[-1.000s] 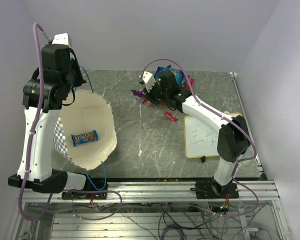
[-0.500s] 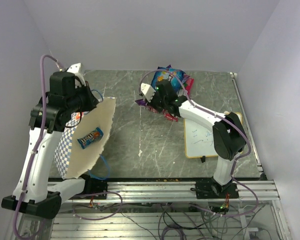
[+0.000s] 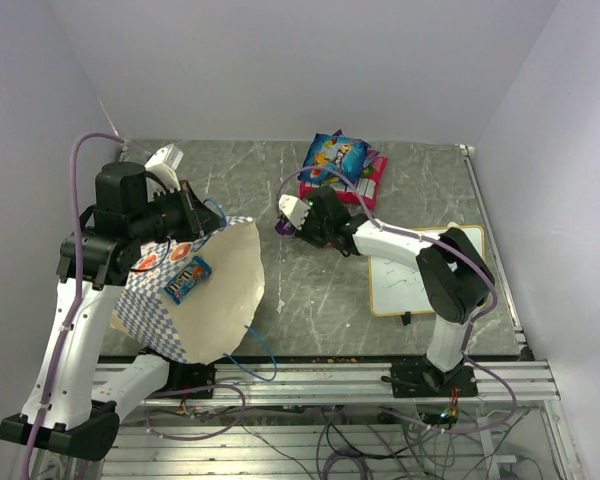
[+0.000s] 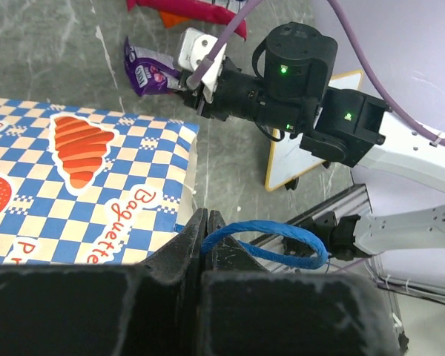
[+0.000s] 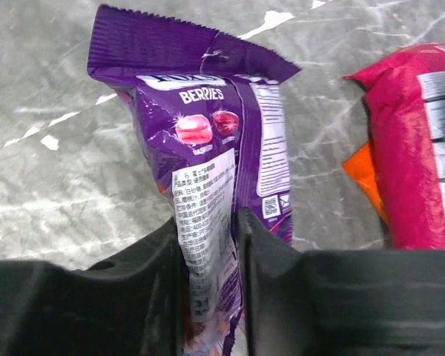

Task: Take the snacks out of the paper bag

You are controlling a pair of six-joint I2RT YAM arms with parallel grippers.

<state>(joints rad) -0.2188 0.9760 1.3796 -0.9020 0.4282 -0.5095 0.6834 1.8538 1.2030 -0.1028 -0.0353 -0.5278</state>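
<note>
1. Grey marbled table (image 3: 280, 285): fills the middle of the top view.
2. Tall cream paper bag (image 3: 225, 290) with a blue-and-white checkered band: lower left of the top view, lifted off the table and tipped, mouth towards the camera. It hangs from the left gripper (image 4: 205, 221), which is clamped tight on the thin blue string handle (image 4: 282, 248).
3. White framed writing board (image 3: 410, 275): right of centre, flat on the table.
4. Heap of foil packets (image 3: 335, 155), blue over red: top centre, outside the bag.
5. Purple foil packet (image 5: 208, 141): centre of the top view, outside the bag, pinched between the fingers of the right gripper (image 5: 211, 230).
6. Small blue foil packet (image 3: 187, 279): showing in the bag's mouth.
</note>
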